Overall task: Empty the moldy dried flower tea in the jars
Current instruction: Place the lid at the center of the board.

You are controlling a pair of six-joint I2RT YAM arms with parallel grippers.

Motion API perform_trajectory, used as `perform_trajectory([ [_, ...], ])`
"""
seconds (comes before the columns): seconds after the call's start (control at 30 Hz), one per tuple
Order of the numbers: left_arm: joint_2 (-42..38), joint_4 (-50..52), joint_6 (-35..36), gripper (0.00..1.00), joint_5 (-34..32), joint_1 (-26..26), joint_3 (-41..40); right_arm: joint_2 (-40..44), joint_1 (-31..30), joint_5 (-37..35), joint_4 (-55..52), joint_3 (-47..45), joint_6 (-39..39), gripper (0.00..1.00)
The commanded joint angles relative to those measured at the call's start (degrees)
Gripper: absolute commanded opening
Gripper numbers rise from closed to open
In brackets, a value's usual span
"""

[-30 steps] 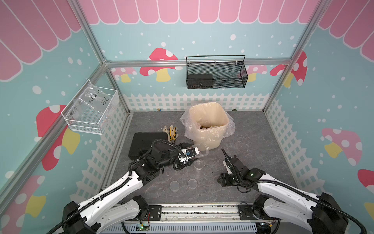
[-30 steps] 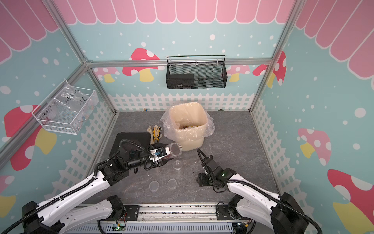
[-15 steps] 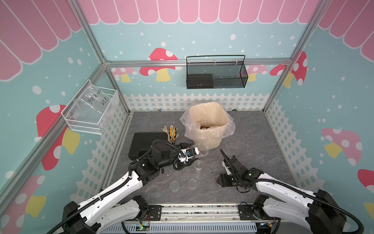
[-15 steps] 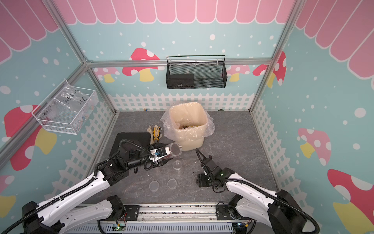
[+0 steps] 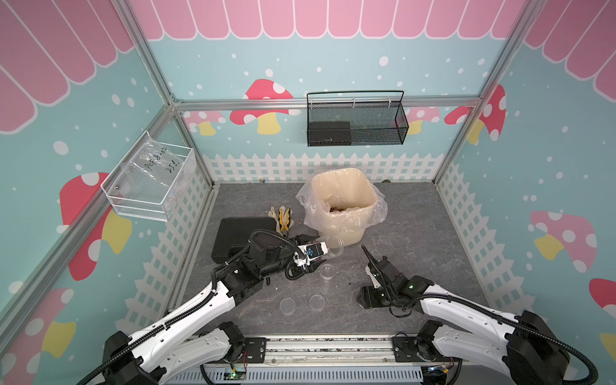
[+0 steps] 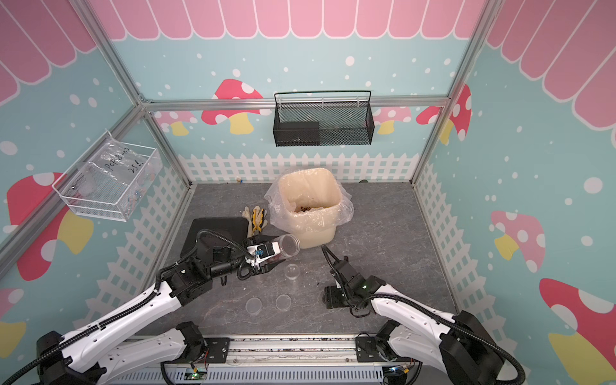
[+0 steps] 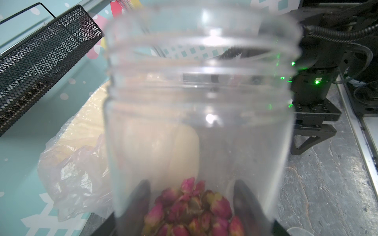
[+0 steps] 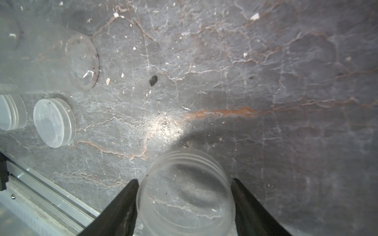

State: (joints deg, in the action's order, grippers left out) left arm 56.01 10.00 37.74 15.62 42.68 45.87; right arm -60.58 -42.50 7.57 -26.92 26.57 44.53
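- The dried flower tea point(image 7: 190, 210) shows only in the left wrist view, heaped at the base of the open jar point(image 7: 200, 102).
- The left gripper point(image 5: 311, 252) clamps that jar nearly upright, mouth up.
- In a top view, more buds point(image 6: 305, 209) lie inside the bin.
- The right gripper point(image 8: 185, 181) brackets a clear lid point(image 8: 184, 200), hard to make out from above; whether it pinches it cannot be told.
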Motion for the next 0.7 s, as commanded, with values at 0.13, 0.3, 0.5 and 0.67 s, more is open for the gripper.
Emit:
perform_trajectory([
  [0.13,-0.6,-1.1,0.0,0.10,-0.1,0.3,-0.3,-0.2,-0.5,-0.2,0.0,0.1,-0.2,0.81],
  [0.3,-0.7,-1.2,-0.1,0.10,-0.3,0.3,0.1,0.4,-0.5,-1.1,-0.4,1.2,-0.8,0.82],
  [0.5,-1.1,-1.0,-1.6,0.10,-2.4,0.3,1.9,4.7,-0.5,-6.4,-1.6,4.5,-2.5,0.83],
  [0.67,-2.1,-0.1,-2.8,0.10,-6.2,0.2,5.1,11.0,-0.5,-13.2,-1.3,7.8,-6.1,0.83],
])
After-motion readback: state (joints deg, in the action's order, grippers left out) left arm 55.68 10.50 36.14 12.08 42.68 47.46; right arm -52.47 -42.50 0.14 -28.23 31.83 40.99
